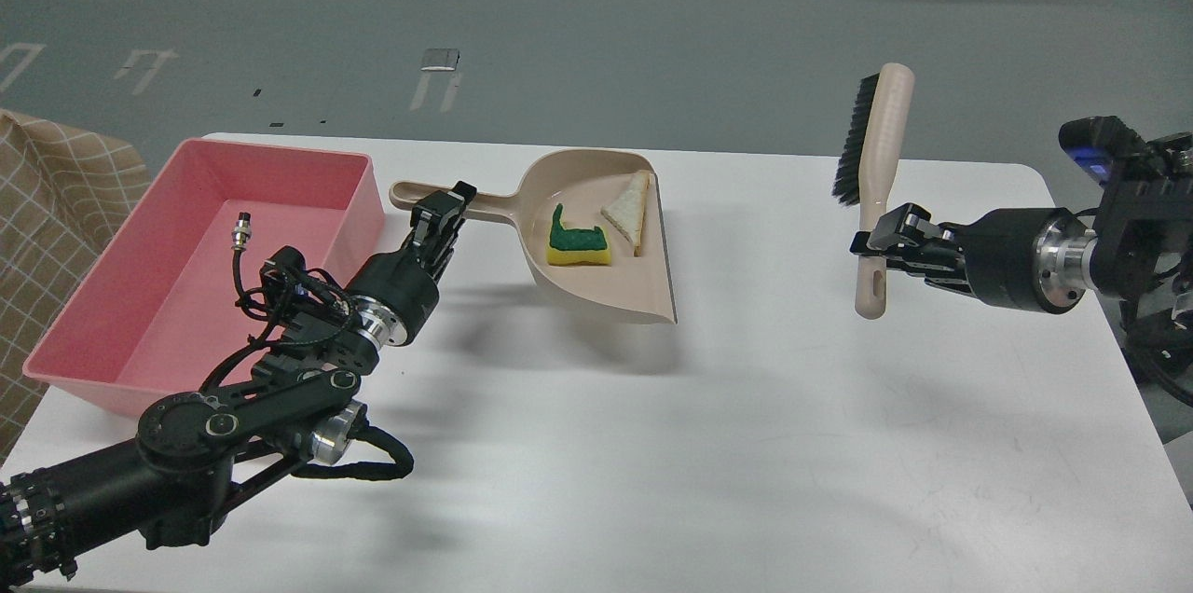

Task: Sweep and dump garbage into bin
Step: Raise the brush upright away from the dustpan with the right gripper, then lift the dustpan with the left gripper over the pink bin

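Currently, left gripper (454, 201) is clamped on the dustpan (596, 243) handle. Taking the dustpan as reference: sponge (578, 241) lies inside it, on the pan floor toward the handle side, green top up. Bread slice (629, 209) also inside, just right of the sponge, one edge leaning toward the pan's open lip. The two scraps sit near each other, apart or just touching, can't tell. Pink bin (186, 267) sits left of the dustpan, beyond the handle end, close to it. Right gripper (881, 243) is well right of the dustpan, clenched on the brush (876, 173) handle; brush stands upright, bristles facing the dustpan. White table (746, 444) under everything.
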You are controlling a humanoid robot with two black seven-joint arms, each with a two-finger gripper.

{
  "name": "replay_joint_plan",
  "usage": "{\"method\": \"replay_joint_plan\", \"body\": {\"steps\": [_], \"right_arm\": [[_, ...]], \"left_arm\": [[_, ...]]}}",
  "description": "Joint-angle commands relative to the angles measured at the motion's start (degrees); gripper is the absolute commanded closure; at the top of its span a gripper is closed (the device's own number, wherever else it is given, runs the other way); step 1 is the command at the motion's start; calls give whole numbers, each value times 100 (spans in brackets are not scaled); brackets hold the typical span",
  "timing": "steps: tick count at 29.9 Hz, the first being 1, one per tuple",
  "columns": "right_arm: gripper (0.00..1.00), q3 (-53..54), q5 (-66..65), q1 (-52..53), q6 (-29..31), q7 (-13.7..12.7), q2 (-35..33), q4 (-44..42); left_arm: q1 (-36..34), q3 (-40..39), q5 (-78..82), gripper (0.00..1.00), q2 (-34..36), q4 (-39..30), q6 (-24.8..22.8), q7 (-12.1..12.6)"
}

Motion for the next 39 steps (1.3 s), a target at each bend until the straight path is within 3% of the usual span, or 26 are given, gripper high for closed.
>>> {"method": "replay_joint_plan", "body": {"steps": [1, 20, 28, 39], "right_arm": [[100, 0, 1, -40, 0, 0, -34, 1], [100, 0, 1, -207, 0, 0, -34, 1], [100, 0, 1, -216, 0, 0, -8, -17], [100, 0, 1, -224, 0, 0, -8, -26]], "left_arm": [[-9, 0, -21, 100, 50, -11, -18, 0], [-255, -334, -294, 100, 692, -11, -792, 0], [-334, -580, -461, 100, 1210, -3, -1371, 0], [-317, -782, -496, 100, 1834, -2, -1688, -9]]}}
